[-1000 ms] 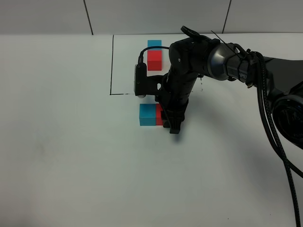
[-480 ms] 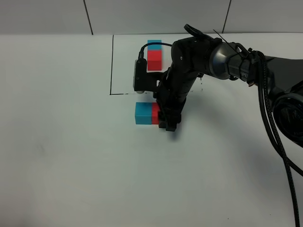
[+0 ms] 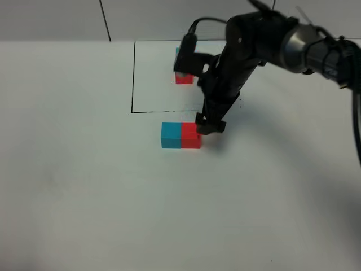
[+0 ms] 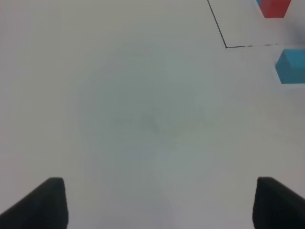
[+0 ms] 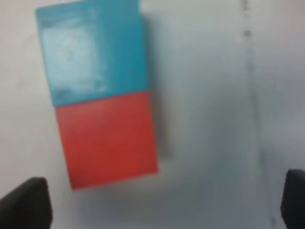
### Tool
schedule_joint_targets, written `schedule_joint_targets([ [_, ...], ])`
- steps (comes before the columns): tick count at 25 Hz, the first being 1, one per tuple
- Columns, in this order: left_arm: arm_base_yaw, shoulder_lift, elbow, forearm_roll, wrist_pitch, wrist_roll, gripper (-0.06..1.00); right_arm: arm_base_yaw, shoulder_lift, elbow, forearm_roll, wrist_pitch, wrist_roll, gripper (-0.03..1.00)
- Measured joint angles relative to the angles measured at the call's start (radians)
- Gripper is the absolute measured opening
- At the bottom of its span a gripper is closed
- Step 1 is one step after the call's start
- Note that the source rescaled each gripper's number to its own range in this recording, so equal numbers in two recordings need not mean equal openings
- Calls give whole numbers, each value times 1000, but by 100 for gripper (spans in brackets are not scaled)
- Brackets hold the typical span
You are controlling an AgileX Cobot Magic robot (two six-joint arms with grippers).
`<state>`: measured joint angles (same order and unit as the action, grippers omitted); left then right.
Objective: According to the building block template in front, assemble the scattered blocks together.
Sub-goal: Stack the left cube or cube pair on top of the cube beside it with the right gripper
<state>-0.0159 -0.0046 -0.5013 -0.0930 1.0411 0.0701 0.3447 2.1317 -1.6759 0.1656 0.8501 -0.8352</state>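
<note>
Soft, even light fills the pale bench (image 3: 84, 192), bright without glare. The right arm (image 3: 254, 51) is smeared by motion blur and casts a faint shadow beside the scattered blocks (image 5: 100, 95). Their edges look fuzzy in the right wrist view, and the left wrist view is sharp throughout.

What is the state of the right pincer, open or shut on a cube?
Open: in the right wrist view the fingertips of the right pincer stand far apart, and the red cube lies free between them.

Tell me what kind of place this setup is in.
Probably a robotics lab test bench: a bare white tabletop with a black rectangle drawn on it, a cyan cube and red cube lying joined, a black robot arm above, and a plain panelled wall behind.
</note>
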Motion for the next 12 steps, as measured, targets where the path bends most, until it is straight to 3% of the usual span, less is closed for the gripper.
schedule_joint_targets([
  [5,0,0,0,0,0,0,86,-111,-253,250,23,-229,94,95],
  [10,0,0,0,0,0,0,86,-199,-536,634,64,-507,230,95],
  [12,0,0,0,0,0,0,86,-219,-624,755,68,-576,281,95],
])
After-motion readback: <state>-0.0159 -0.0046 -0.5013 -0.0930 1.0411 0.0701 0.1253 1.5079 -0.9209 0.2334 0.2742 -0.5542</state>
